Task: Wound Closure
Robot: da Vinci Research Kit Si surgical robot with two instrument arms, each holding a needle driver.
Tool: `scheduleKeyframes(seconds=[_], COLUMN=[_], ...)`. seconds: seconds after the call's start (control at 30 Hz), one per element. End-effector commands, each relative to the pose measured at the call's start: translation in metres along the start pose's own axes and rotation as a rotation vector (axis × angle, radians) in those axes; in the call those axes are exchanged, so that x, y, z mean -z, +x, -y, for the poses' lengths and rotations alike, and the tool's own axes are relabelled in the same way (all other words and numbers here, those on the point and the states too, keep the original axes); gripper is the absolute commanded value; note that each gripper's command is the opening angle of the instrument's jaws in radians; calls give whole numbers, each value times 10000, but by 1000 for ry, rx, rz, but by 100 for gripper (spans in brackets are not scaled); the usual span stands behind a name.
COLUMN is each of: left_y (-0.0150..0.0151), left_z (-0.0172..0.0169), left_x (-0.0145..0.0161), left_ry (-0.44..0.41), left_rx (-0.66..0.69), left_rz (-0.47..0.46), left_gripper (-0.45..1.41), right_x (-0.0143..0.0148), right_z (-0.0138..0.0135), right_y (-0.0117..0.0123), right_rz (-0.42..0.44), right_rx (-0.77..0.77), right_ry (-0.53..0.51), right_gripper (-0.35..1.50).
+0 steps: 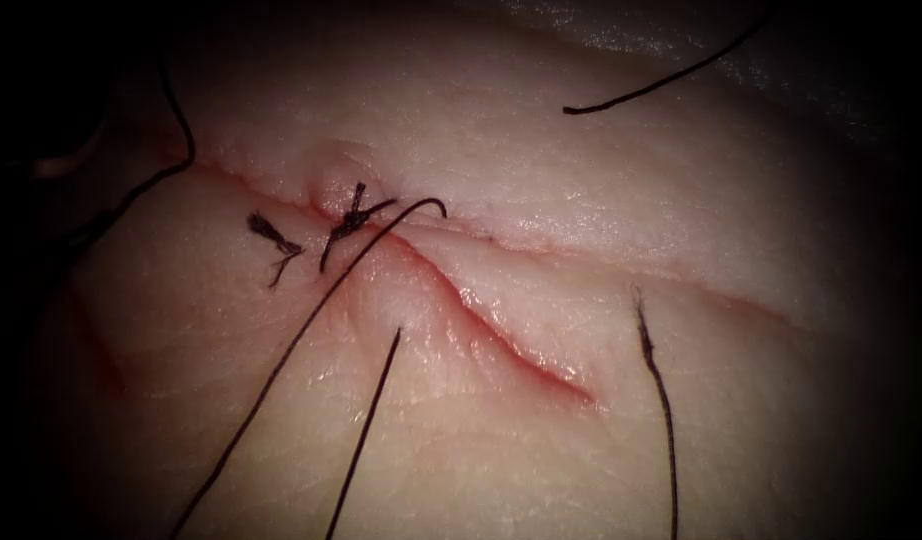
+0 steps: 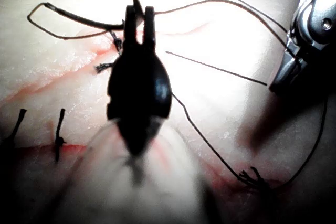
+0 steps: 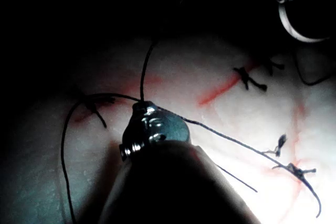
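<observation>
Tissue (image 1: pixel 681 200) with open cut (image 1: pixel 501 345), knot (image 1: pixel 349 218) on the cut's left stretch, thread (image 1: pixel 281 360) trailing off it.

Left wrist view: left hand (image 2: pixel 139 14) clamped on needle (image 2: pixel 84 19) near its tip. The needle lies crosswise to the hand, off the tissue as far as I can tell. Right hand (image 2: pixel 281 74) is well apart.

Right wrist view: right hand (image 3: pixel 142 106) seems closed on thread.

bare tissue (image 1: pixel 781 220) is lying open across the right of the endoscope view, with one loose end (image 1: pixel 659 400) standing at lower right. thread (image 1: pixel 281 360) is crossing the lower centre, and the knot (image 1: pixel 349 218) on the cut (image 1: pixel 501 340) is crowding the centre left.
</observation>
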Motion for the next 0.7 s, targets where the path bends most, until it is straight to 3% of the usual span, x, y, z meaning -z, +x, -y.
scheduleKeyframes(seconds=[0.03, 0.1, 0.13, 0.17, 0.2, 0.3, 0.4, 0.5, 0.7], left_y=[-7, -7, -7, -7, -7, -7, -7, -7, -7], left_z=[-2, -2, -2, -2, -2, -2, -1, -1, 0], left_x=[-5, -5, -5, -5, -5, -5, -4, -3, -2], left_ry=[0, 1, 1, 1, 1, 0, -1, -1, -3], left_rx=[1, 0, 0, 0, 0, 0, 0, 0, 0], left_rz=[0, 0, 0, 0, 0, 0, 0, 0, 0], left_gripper=[-45, -45, -45, -45, -45, -45, -45, -45, -45], right_x=[-11, -13, -12, -9, 1, 24, 40, 47, 33], right_z=[4, 1, -4, -9, -23, -49, -63, -70, -78], right_y=[11, 15, 15, 14, 9, -6, -21, -39, -88], right_rz=[-15, -25, -28, -33, -51, -53, -26, -8, 44], right_rx=[9, 10, -4, -7, -23, -60, -83, -92, -73], right_ry=[6, -9, -37, -62, -117, -209, -271, -294, -278], right_gripper=[-35, -35, -16, 14, 69, 115, 128, 128, 126])
